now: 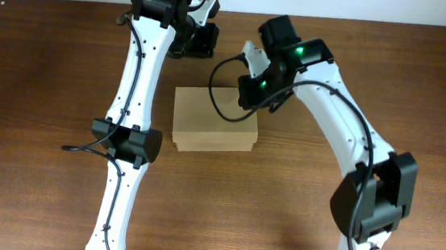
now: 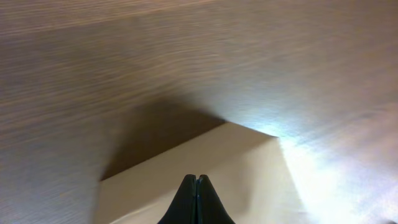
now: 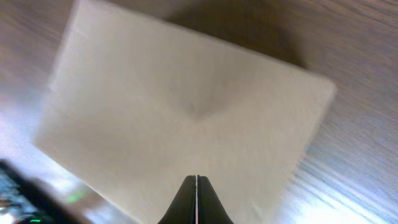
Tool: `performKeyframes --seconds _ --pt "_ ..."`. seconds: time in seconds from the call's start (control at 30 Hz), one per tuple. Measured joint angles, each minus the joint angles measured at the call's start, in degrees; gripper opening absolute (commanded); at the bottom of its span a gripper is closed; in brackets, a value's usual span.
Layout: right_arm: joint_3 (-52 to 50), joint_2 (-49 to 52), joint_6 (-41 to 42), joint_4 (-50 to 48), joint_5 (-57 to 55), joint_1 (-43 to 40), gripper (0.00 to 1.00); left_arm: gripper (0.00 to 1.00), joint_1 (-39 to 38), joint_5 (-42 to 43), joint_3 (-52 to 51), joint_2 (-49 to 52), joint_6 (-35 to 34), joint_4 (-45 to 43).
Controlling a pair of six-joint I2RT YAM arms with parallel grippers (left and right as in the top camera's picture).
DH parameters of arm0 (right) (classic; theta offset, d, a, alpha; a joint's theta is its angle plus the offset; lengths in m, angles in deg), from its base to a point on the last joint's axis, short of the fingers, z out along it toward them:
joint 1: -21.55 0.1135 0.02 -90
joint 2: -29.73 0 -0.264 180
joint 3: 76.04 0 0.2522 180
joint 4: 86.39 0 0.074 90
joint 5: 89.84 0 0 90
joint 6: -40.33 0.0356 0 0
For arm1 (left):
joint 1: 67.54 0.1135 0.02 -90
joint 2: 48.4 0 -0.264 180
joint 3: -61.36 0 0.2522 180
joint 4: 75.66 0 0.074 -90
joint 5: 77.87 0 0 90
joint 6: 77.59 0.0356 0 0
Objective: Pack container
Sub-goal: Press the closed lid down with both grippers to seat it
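Brown wood bench [image 1: 40, 85] fills the frame. One box [image 1: 213, 122], lid down, sits at centre. My left tool [image 2: 196, 178] and right tool [image 3: 196, 178] are each shut, pinching nothing.

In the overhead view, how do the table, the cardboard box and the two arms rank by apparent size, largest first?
1. table, filling the frame.
2. left arm and right arm: alike, and nearer the camera, so unranked.
3. cardboard box, smallest.
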Motion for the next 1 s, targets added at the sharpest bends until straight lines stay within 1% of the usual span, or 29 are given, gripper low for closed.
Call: performKeyframes --seconds 0.13,0.33,0.5,0.6,0.77,1.0 --pt "0.0 -2.6 -0.3 1.5 -6.2 2.6 0.04 0.01 0.0 -6.4 -3.1 -2.4 -0.2 0.0" --pt "0.1 -3.4 -0.4 5.3 -11.6 4.4 0.04 0.02 0.0 -17.1 -11.2 -10.4 -0.4 0.0" --pt "-1.6 -3.5 -0.4 5.3 -13.7 4.9 0.04 0.01 0.0 -21.4 -17.7 -16.1 -0.4 0.0" --pt "-3.9 -3.5 -0.4 3.9 -14.3 5.6 0.04 0.02 0.0 -24.0 -20.1 -17.7 -0.4 0.0" --pt "-9.6 -3.5 -0.4 0.4 -14.5 7.1 0.04 0.02 0.0 -26.0 -21.3 -18.7 -0.4 0.0" --pt "-15.4 -5.1 0.1 -5.0 -14.1 7.5 0.04 0.01 0.2 -26.7 -22.4 -20.2 -0.4 0.0"
